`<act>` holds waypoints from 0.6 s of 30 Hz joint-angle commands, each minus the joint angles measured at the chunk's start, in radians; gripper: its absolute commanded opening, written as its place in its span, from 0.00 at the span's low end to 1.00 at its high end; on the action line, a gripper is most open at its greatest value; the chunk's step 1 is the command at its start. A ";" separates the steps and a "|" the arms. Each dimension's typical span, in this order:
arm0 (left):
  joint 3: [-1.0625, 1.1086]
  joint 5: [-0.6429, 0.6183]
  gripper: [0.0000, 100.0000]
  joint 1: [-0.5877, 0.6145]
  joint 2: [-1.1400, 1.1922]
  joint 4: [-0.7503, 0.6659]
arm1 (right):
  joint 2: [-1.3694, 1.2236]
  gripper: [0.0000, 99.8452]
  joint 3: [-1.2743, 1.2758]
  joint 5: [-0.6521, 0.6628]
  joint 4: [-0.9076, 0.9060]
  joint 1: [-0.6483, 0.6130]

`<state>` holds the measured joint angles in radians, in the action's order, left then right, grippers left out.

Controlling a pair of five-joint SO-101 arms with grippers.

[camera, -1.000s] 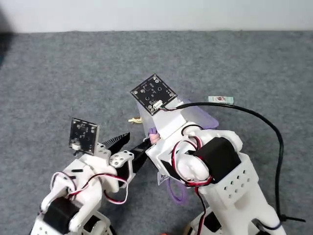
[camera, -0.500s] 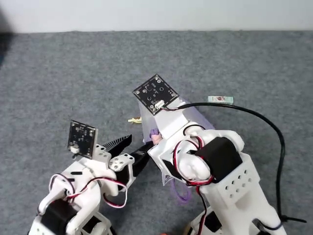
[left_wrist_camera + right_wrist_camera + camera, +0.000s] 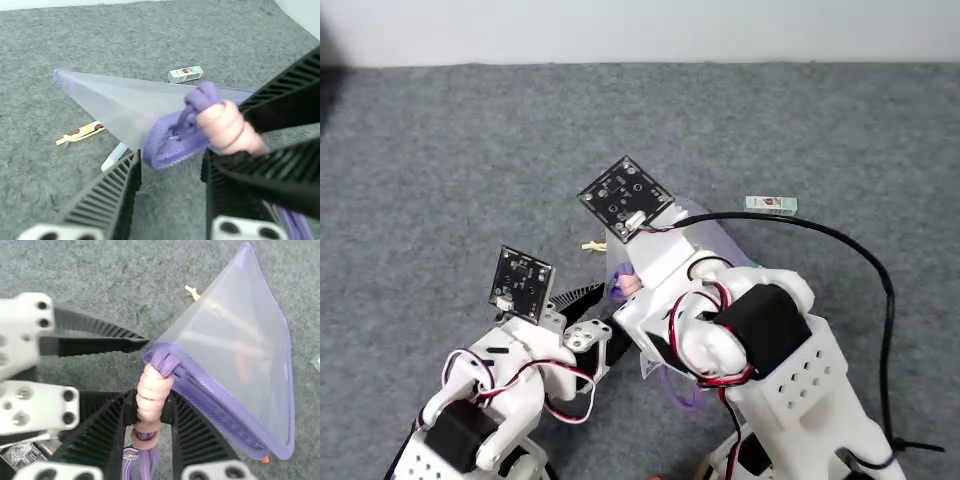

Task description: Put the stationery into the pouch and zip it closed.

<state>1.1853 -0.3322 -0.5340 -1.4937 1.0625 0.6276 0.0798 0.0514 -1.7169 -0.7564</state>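
While right fingers [image 3: 195,440] are clamping the pull [image 3: 151,382] of the pouch [image 3: 235,350], left fingers [image 3: 117,190] are gaping empty at its corner; unbraced, it could slide.

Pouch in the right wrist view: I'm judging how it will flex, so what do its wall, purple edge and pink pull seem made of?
Pouch wall: thin frosted plastic film; contents show through. Purple edge: woven fabric tape, ribbed weave. Pink pull: probably soft matte rubber or silicone, going by its rounded rings.
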 commanded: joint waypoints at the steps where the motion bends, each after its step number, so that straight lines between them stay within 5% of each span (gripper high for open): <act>1: -0.016 0.006 0.19 0.003 0.008 -0.078 | 0.013 0.01 -0.006 0.012 -0.001 -0.038; 18: -0.018 0.114 0.19 0.175 0.003 -0.083 | 0.013 0.01 -0.005 0.012 0.001 -0.033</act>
<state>1.1853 -0.2294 -0.3744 -1.4968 1.0073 0.6291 0.0798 0.0575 -1.7231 -0.7795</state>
